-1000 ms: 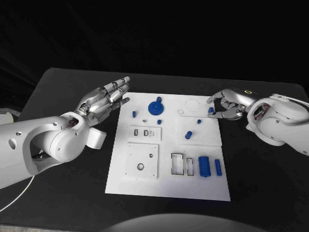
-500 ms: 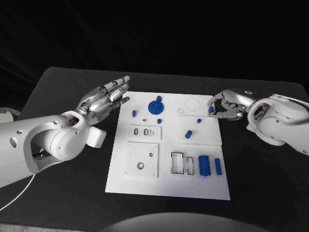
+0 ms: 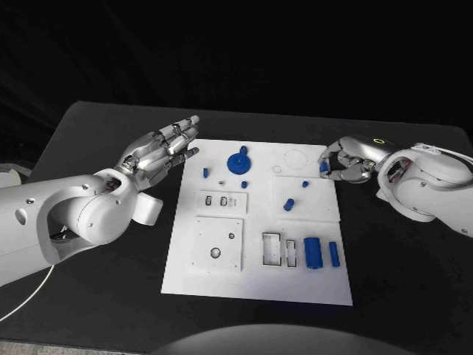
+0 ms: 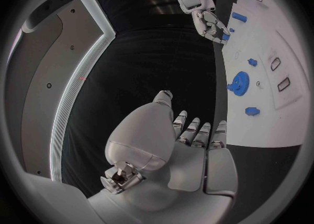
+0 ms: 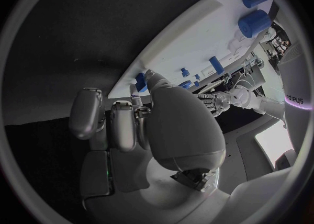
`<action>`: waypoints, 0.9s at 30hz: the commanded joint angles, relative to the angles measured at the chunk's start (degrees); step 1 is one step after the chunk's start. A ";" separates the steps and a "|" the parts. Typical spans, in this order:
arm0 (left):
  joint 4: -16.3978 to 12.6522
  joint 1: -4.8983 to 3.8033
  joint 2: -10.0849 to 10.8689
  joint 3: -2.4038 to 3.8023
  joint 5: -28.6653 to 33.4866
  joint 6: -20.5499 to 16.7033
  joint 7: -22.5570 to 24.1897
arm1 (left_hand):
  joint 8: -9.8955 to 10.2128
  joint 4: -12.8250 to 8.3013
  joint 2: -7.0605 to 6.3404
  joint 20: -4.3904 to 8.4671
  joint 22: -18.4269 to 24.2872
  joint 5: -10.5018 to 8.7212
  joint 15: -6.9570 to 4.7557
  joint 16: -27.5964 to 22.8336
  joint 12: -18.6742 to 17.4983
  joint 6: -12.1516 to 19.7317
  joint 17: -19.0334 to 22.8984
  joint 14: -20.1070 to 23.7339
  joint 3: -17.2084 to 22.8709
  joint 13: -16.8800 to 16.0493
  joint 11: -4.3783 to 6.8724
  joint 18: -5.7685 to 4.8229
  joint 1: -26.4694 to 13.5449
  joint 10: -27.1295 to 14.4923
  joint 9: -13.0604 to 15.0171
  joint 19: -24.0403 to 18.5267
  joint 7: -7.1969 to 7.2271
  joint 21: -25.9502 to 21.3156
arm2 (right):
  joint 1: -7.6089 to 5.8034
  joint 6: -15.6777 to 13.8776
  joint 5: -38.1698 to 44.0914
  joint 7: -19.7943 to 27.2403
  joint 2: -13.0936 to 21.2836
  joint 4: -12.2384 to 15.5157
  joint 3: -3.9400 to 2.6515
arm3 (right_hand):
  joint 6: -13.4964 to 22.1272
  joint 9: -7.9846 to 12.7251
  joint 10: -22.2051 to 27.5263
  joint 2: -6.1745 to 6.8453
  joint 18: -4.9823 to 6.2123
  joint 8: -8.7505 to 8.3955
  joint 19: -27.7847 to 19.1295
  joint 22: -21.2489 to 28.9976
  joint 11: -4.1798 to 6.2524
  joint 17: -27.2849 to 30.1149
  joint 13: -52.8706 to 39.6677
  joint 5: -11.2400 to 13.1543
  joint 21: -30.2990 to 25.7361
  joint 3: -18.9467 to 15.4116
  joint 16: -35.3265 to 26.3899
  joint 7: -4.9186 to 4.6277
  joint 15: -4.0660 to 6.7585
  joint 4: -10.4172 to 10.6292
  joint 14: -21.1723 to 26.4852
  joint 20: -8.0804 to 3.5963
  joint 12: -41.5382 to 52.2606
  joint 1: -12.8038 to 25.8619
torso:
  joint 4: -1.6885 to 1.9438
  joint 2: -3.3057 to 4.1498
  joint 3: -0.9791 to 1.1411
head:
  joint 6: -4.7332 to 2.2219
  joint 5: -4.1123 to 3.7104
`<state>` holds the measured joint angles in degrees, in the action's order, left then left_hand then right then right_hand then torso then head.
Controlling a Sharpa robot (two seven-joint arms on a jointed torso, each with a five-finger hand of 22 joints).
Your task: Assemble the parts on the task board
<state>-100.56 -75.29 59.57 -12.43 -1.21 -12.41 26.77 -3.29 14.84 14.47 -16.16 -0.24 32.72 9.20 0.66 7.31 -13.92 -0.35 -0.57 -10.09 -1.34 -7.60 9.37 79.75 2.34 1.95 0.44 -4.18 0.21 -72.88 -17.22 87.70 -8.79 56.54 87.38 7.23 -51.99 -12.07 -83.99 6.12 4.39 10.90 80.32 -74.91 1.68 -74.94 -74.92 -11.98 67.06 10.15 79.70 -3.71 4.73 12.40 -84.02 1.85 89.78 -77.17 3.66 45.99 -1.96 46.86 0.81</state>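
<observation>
Black table (image 3: 98, 133) is carrying the white task board (image 3: 260, 285) at centre. Right hand (image 3: 349, 160) is pinching a small blue part (image 3: 324, 168) at the board's right edge (far end). Left hand (image 3: 160, 153) is hovering beside the board's left edge, fingers spread, holding nothing.

Left robot hand (image 3: 160, 153) spread, right robot hand (image 3: 349, 160) curled.
</observation>
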 commanded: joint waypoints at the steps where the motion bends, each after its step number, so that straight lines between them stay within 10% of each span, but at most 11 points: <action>1: 0.00 0.00 -0.14 0.02 -0.04 1.40 0.22 | -0.29 -0.13 0.02 -0.47 -0.05 0.37 0.34 0.31 0.19 0.38 -0.07 -0.12 0.28 -0.06 -0.36 0.97 0.57 -0.06 0.04 0.10 0.11 0.18 | 0.05 -0.44 0.23 0.39 -0.11 -0.12 -0.01 | -0.68 -0.20 -6.01 -0.20 0.57 0.41 -0.34 -6.05 -0.30 -5.97 -15.08 -0.38 -0.45 0.02 -0.18 -0.06 -0.05 -0.53 -3.26 -0.03 0.22 -0.73 | 0.03 -0.01 0.00 | -0.01 0.00; 27: 0.26 0.08 -0.28 -0.03 -0.04 2.00 -0.89 | -0.34 -0.21 -0.03 -0.50 -0.06 0.41 0.42 0.34 0.21 0.23 -0.07 -0.14 0.31 -0.07 -0.43 0.96 0.61 -0.05 0.06 0.12 0.02 0.20 | 0.06 -8.06 0.30 2.36 -0.39 0.42 -0.02 | -9.84 -5.16 -5.44 -1.26 0.98 6.38 -0.85 -5.42 -0.04 -2.86 -14.40 0.90 -3.44 -0.12 -3.38 1.12 0.20 -2.38 -2.45 -0.30 -0.31 -1.68 | -0.11 0.00 0.01 | -0.13 0.49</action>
<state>-100.28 -75.22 59.37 -12.47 -1.21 -11.78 25.74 -3.29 14.67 14.47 -16.37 -0.24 32.94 9.20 0.66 7.31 -13.92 -0.34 -0.58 -9.92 -1.34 -7.59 9.37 79.75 2.34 1.95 0.65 -4.18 0.21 -72.83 -22.46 87.72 -7.34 56.22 87.58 7.22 -60.25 -15.70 -83.99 5.22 4.39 16.44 79.91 -74.94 1.68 -74.93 -74.91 -11.25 63.87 10.07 76.59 -3.56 4.73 10.27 -84.02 1.43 89.78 -78.39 3.63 45.98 -1.91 46.74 1.21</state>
